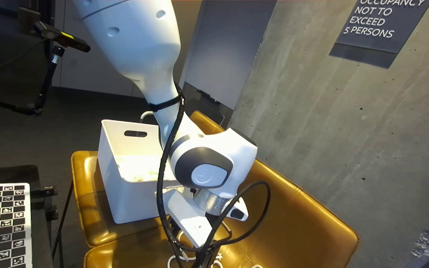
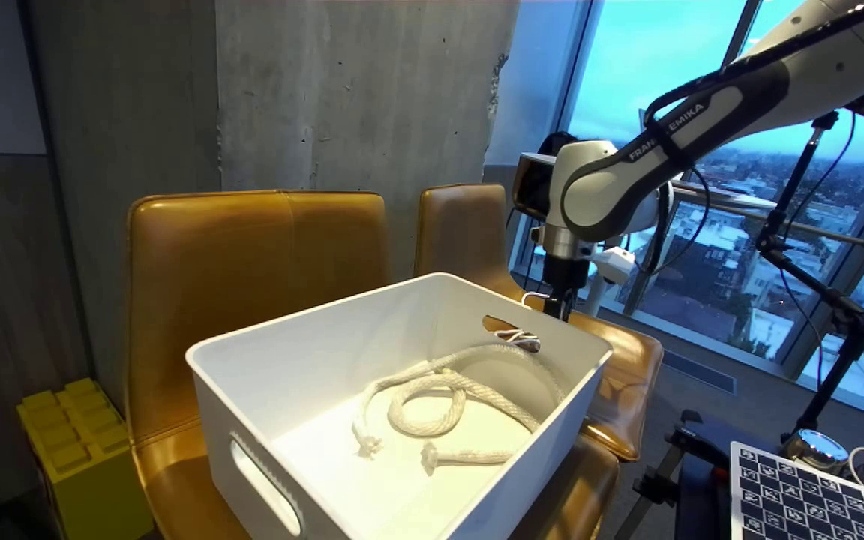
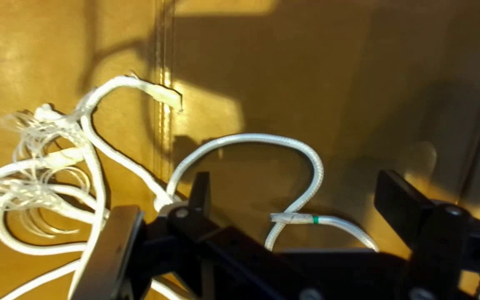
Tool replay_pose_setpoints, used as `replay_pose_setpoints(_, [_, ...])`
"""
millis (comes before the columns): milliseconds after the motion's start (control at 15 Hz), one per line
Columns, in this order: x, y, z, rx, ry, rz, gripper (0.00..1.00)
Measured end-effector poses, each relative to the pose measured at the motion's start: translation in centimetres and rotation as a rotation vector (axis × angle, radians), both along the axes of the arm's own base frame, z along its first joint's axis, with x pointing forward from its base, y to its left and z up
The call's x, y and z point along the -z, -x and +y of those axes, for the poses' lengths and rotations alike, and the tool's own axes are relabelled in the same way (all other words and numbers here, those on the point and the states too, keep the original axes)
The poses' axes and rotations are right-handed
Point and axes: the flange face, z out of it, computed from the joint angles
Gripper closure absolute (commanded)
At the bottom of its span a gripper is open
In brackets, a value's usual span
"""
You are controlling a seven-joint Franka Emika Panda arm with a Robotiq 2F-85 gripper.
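Cord of thin white braid (image 3: 261, 138): it lies in loops on a mustard-gold leather chair (image 3: 265, 96), below the black two-finger gripper (image 3: 292, 187). If it is one piece or several, I cannot tell.

Gripper fingers (image 3: 199, 191): they stand wide apart, and nothing is pinched between them. In the wrist view one loop (image 3: 318, 168) shows in the gap; if a finger touches it, I cannot tell.

Braid: I judge it light and soft, so it will bend easily and hang from where it is held. It looks smooth and a little shiny; it may slip, so a firm pinch seems better. It is not fragile, I believe.

Loop bend: this seems the good place to hold, where a single strand curves free from the tangle.

Taped end with green band (image 3: 316, 219): it lies across the loop and is probably stiffer; short, so it could slide out.

Frayed clear threads (image 3: 36, 133): they spread over the cord at the left of the wrist view and would catch on the fingers; weak hold.

White plastic box (image 2: 327, 360): it stands on the neighbouring leather chair (image 2: 252, 285); in an exterior view, thicker white woven rope (image 2: 488, 395) lies coiled in it, likely heavier.
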Motion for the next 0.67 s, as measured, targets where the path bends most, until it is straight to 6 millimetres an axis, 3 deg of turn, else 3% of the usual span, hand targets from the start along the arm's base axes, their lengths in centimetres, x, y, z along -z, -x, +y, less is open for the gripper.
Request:
replay_pose_setpoints(267, [2.2, -0.6, 1.5, -0.025, -0.007, 0.022, 0.00])
replay_pose_setpoints(600, [5.2, 0.2, 0.5, -0.018, -0.005, 0.064, 0.00])
replay_pose_setpoints(667, [5.8, 0.5, 0.3, -0.015, -0.006, 0.073, 0.07])
